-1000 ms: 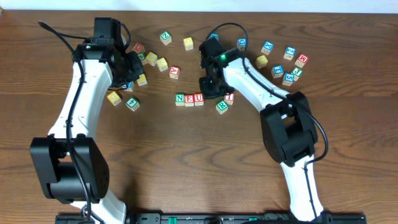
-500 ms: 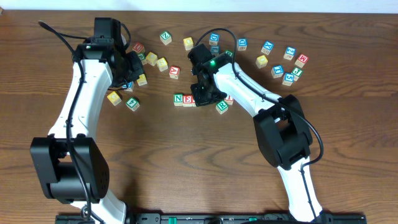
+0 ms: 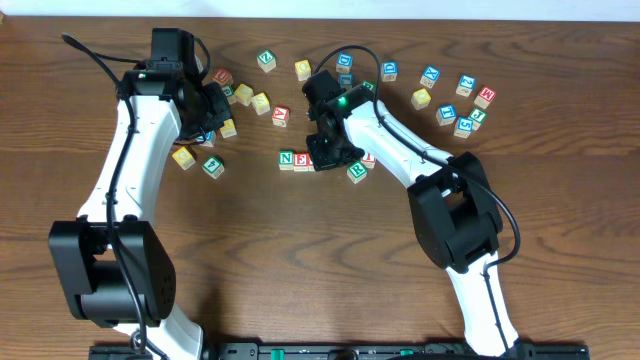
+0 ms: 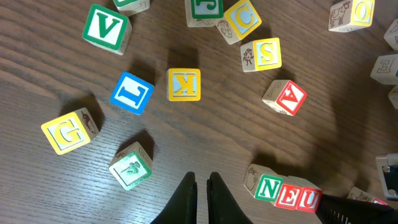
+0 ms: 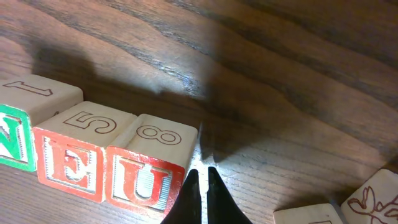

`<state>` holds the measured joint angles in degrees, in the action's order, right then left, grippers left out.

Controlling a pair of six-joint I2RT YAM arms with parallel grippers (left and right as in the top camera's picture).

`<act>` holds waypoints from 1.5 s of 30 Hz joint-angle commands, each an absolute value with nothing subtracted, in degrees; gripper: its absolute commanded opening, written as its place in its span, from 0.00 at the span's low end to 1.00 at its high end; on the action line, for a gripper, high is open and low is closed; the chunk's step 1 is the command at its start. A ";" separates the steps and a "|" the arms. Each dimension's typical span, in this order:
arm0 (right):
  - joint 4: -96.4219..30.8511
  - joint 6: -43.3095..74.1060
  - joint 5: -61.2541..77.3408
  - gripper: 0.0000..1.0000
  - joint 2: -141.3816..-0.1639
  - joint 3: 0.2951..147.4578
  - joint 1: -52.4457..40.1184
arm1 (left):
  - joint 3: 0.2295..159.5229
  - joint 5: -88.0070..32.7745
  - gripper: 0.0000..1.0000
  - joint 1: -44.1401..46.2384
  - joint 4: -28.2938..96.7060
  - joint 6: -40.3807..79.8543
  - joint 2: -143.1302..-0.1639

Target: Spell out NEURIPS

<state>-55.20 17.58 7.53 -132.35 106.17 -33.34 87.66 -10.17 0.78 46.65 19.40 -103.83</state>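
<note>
Three wooden cubes stand in a row reading N [image 5: 12, 140], E [image 5: 68, 165], U [image 5: 146, 177]. My right gripper [image 5: 202, 175] is shut and empty, its tips low at the table just right of the U cube's side. In the overhead view N [image 3: 287, 158] and E [image 3: 302, 160] show, while my right gripper [image 3: 322, 158] covers the U. A green R cube [image 3: 357, 171] and a red I cube [image 3: 369, 157] lie just right of the row. My left gripper [image 4: 202, 182] is shut on nothing, above scattered cubes left of the row [image 4: 290, 195].
Loose cubes lie around the left gripper: green V [image 4: 106, 26], blue L [image 4: 132, 93], yellow K [image 4: 184, 84], yellow G [image 4: 69, 130], a green tree cube [image 4: 132, 167], red A [image 4: 285, 98]. More cubes are scattered at the far right [image 3: 465, 100].
The right arm swung left and its gripper moved low over the table to the U end of the row, hiding U from overhead. The left arm has not moved.
</note>
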 commanded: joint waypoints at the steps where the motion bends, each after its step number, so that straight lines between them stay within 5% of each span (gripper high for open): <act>1: -54.89 18.41 8.10 0.01 -130.13 106.13 -34.17 | 87.22 -9.43 0.08 0.73 46.81 18.46 -104.60; 20: -53.84 18.15 5.93 0.01 -125.54 107.20 -32.56 | 87.22 -9.41 0.08 0.73 46.72 18.44 -104.60; 32: -35.83 17.50 6.42 0.01 -125.71 107.13 -33.10 | 87.22 -4.86 0.08 0.73 45.54 18.15 -104.60; 45: -31.81 16.64 11.20 0.02 -126.67 107.13 -33.47 | 87.22 -3.33 0.08 0.67 42.61 17.12 -104.60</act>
<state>-32.18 17.34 9.91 -126.72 106.28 -32.88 87.66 -4.73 0.78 43.42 18.57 -103.83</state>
